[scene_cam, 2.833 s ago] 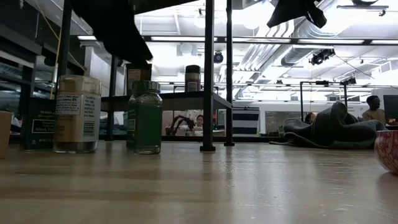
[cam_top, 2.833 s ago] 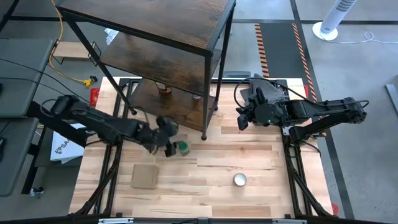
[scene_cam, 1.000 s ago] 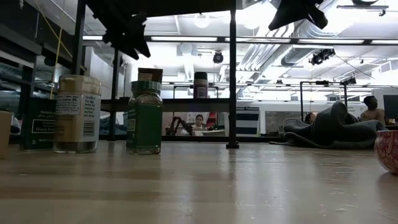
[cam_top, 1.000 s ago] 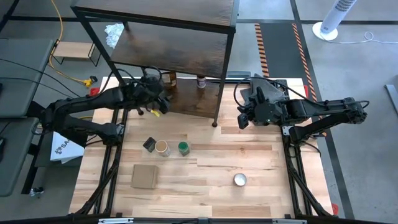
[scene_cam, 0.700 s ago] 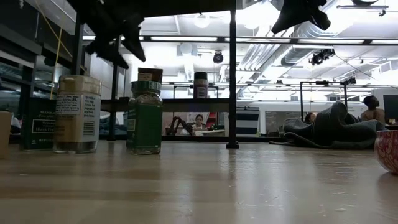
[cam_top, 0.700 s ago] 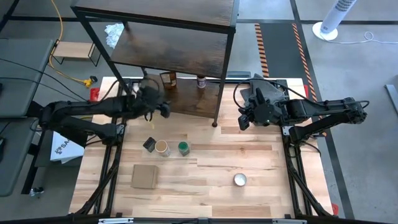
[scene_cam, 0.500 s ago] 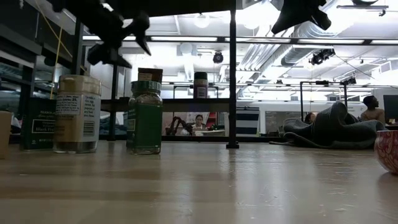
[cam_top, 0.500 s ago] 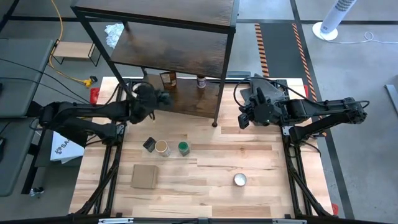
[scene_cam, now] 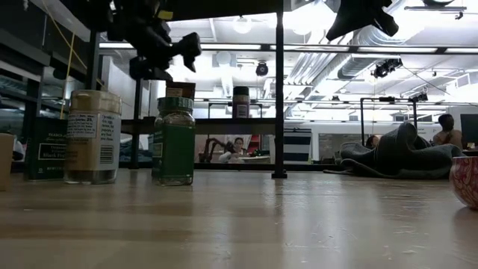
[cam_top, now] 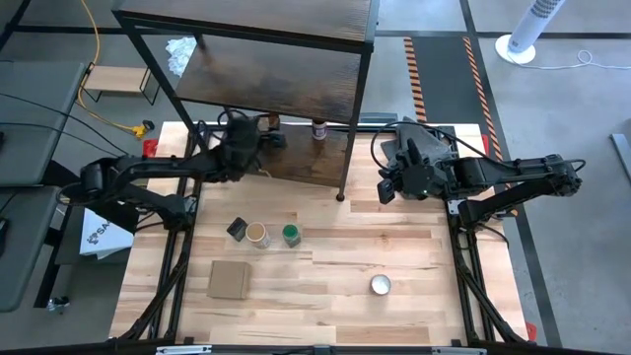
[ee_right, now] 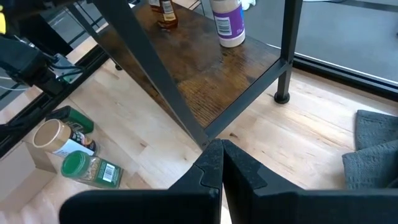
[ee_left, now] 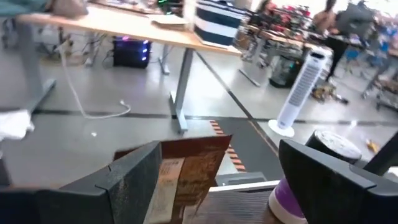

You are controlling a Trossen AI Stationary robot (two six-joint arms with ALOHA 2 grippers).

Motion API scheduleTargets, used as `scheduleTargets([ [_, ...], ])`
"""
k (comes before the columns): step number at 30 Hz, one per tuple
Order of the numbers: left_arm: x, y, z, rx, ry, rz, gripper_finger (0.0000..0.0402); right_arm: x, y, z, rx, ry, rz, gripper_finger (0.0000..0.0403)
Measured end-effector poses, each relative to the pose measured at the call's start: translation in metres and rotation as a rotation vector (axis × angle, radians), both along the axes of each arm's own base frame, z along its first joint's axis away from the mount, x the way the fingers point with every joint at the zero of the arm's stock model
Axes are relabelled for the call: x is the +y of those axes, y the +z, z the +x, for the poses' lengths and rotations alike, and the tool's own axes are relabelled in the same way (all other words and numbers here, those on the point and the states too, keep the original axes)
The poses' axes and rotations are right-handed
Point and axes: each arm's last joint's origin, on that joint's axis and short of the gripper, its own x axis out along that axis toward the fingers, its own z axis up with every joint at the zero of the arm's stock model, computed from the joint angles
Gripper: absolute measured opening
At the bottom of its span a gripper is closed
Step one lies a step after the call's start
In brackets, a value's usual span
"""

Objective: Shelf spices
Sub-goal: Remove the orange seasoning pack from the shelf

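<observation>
The shelf (cam_top: 296, 89) stands at the table's far side. On its lowest board stand the brown-orange pouch (ee_left: 193, 168) and the dark-capped jar (cam_top: 318, 128) with a purple-white label. My left gripper (cam_top: 268, 138) reaches level into that tier, open, with the pouch just ahead between its fingers and no touch showing. The tan-lidded jar (cam_top: 257, 234), green-lidded jar (cam_top: 291, 235) and small dark tin (cam_top: 237, 229) rest on their bases on the table. My right gripper (cam_top: 386, 187) hangs shut over the table's right part, holding nothing.
A small cardboard box (cam_top: 229, 279) and a small round red-patterned bowl (cam_top: 381, 285) lie near the table's front. A grey cloth (ee_right: 373, 143) lies at the far right. The shelf's black corner post (cam_top: 341, 168) stands between the two arms.
My left gripper has gone toward the table's far edge and a little right, under the shelf's middle board toward the pouch. It has rolled and tipped up from pointing downward to about level. It stays open. The jars on the table have not moved.
</observation>
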Motion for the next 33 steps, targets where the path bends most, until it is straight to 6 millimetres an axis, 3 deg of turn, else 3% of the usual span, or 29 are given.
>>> scheduleTargets([
  [10,0.025,-0.005,-0.008,0.104,-0.044,-0.005,0.0321,0.0,0.0,0.0,0.0,0.0,0.0,0.0],
  [20,0.03,-0.007,-0.008,0.144,-0.217,-0.023,0.0314,0.0,0.0,0.0,-0.001,0.0,0.0,0.0],
  [33,0.016,-0.01,-0.002,0.223,-0.266,-0.018,0.0154,0.0,0.0,0.0,-0.005,-0.006,0.006,0.0],
])
